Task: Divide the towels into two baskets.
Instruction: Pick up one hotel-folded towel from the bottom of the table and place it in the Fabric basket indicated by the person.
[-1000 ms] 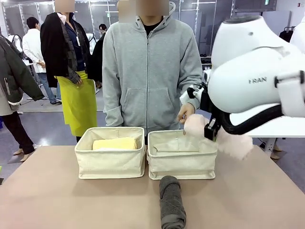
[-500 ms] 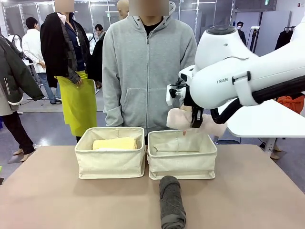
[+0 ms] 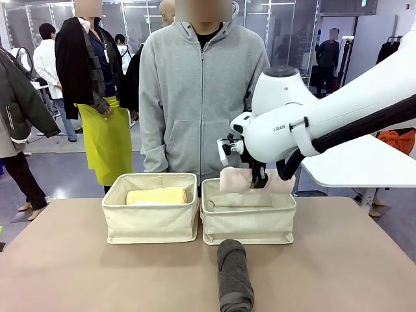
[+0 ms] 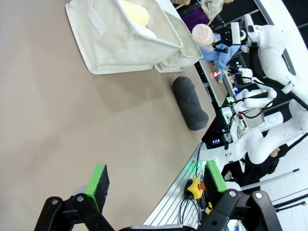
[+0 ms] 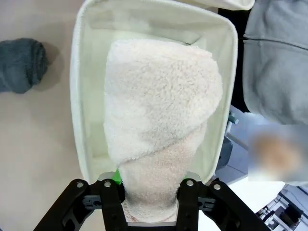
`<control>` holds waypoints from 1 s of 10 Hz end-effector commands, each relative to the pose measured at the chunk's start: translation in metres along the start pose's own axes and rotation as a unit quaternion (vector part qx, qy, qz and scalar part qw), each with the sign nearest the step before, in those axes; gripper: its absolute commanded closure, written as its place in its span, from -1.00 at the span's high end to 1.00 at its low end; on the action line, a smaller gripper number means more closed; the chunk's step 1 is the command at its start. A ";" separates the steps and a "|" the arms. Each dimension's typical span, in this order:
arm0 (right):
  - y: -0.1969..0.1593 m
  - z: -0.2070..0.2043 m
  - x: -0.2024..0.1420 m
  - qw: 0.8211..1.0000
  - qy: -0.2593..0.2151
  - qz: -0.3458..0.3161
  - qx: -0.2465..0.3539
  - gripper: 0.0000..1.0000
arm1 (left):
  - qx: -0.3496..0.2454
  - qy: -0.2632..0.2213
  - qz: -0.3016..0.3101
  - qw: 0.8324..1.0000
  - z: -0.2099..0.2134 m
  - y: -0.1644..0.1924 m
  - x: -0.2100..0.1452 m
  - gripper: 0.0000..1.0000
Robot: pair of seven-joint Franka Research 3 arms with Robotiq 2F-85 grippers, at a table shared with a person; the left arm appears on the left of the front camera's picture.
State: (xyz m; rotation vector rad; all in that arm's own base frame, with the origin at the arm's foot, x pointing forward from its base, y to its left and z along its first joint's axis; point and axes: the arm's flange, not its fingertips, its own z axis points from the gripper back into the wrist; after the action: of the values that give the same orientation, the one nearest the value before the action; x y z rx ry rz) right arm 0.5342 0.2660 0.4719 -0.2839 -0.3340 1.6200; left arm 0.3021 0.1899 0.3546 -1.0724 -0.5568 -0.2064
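My right gripper (image 3: 257, 181) is shut on a pale pink towel (image 3: 236, 179), which hangs just over the right basket (image 3: 247, 224). In the right wrist view the pink towel (image 5: 161, 125) stretches from my gripper (image 5: 151, 193) along the inside of this basket (image 5: 77, 101). The left basket (image 3: 149, 221) holds a pale yellow towel (image 3: 156, 195). A dark grey towel (image 3: 234, 278) lies on the table in front of the right basket. My left gripper (image 4: 156, 178) hovers open above the table, far from the baskets (image 4: 120, 45) and the grey towel (image 4: 190, 101).
A person in a grey hoodie (image 3: 201, 97) stands right behind the baskets at the far edge of the table. The brown tabletop (image 3: 78, 273) has free room on the left and right of the grey towel. Other people stand farther back.
My right arm has swung left and down with the pink towel, from beyond the right basket's right side to just over it. The left gripper stays open.
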 end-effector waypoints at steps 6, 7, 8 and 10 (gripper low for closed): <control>-0.054 -0.058 0.020 0.999 0.014 0.033 0.023 -0.24 | -0.005 0.001 -0.001 1.000 0.004 -0.004 -0.004 1.00; -0.061 -0.062 0.019 0.999 0.011 0.030 0.028 -0.24 | -0.005 0.001 -0.001 1.000 0.004 -0.004 -0.004 1.00; -0.066 -0.064 0.018 0.999 0.011 0.031 0.032 -0.24 | -0.005 0.001 -0.001 1.000 0.004 -0.004 -0.004 1.00; -0.070 -0.071 0.017 0.998 0.008 0.032 0.045 0.12 | -0.005 0.001 -0.001 1.000 0.004 -0.004 -0.004 1.00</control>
State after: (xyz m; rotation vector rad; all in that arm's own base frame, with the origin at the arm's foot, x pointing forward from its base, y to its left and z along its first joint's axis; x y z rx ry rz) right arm 0.6195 0.2885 0.4295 -0.2655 -0.2518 1.6542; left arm 0.3020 0.1900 0.3546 -1.0723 -0.5569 -0.2059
